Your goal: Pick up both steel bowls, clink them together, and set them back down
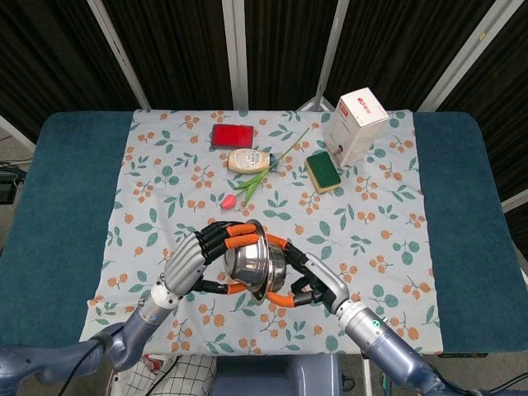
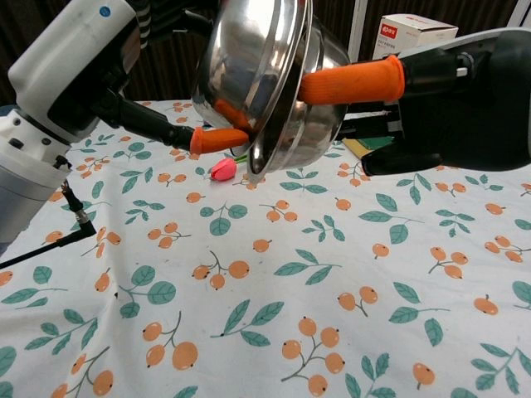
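Two steel bowls are held tilted on their sides above the floral cloth (image 1: 165, 181), rims meeting at the middle front. My left hand (image 1: 196, 264) grips the left bowl (image 1: 246, 262), its orange fingertips (image 1: 239, 233) over the rim. My right hand (image 1: 318, 280) grips the right bowl (image 1: 280, 266) from the other side. In the chest view the left bowl (image 2: 249, 62) overlaps and touches the right bowl (image 2: 311, 124); the left hand (image 2: 83, 79) and the right hand (image 2: 465, 99) flank them. The contact point is partly hidden by the fingers.
Behind the bowls lie a pink tulip (image 1: 247, 186), a mayonnaise bottle (image 1: 251, 160), a red flat box (image 1: 235, 134), a green sponge (image 1: 324, 172) and a white carton (image 1: 355, 125). The cloth covers a blue table (image 1: 58, 206); bare cloth spreads to either side of the hands.
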Controlling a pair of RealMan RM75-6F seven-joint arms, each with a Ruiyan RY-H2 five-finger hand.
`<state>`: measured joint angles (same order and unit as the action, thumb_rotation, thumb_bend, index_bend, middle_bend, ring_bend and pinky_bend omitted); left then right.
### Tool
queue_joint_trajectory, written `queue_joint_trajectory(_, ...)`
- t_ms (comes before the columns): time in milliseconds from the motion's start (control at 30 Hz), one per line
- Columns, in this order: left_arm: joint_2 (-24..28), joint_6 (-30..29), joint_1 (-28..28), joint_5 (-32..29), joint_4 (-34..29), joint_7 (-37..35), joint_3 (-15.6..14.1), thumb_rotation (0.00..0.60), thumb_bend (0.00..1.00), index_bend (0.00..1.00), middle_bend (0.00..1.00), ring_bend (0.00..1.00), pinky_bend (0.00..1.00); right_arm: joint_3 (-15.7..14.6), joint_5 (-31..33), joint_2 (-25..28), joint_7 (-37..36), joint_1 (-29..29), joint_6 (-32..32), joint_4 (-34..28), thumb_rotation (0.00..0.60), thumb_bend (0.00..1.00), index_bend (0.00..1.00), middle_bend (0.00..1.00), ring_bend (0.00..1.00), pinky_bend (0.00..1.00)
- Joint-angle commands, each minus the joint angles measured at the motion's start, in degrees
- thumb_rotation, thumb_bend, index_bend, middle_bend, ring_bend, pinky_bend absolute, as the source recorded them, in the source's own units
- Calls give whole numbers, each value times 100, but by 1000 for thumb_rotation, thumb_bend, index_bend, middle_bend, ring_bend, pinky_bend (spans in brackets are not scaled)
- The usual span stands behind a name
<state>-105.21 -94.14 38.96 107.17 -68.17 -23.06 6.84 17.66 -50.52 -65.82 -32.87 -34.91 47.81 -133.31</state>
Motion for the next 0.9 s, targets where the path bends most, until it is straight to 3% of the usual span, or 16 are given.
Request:
queue_joint_trajectory(33, -90, -59, 44, -3, 74, -103, 6, 600, 603, 456, 586, 502, 708, -29, 61, -52, 91, -26, 55, -54, 600, 327, 1000, 956, 1000, 1000)
queue_joint_trajectory(433, -74, -253, 49, 10, 177, -134, -63, 600, 602, 458, 587, 502, 708, 83, 61, 72, -75, 95, 30, -43, 600, 331, 1000, 956, 1000, 1000)
queue_joint_trajectory(900, 428, -532, -47, 211, -311, 200, -170, 600, 602, 459, 587, 502, 708, 363, -297, 615, -886, 474, -396, 324, 600, 333, 1000, 956, 1000, 1000)
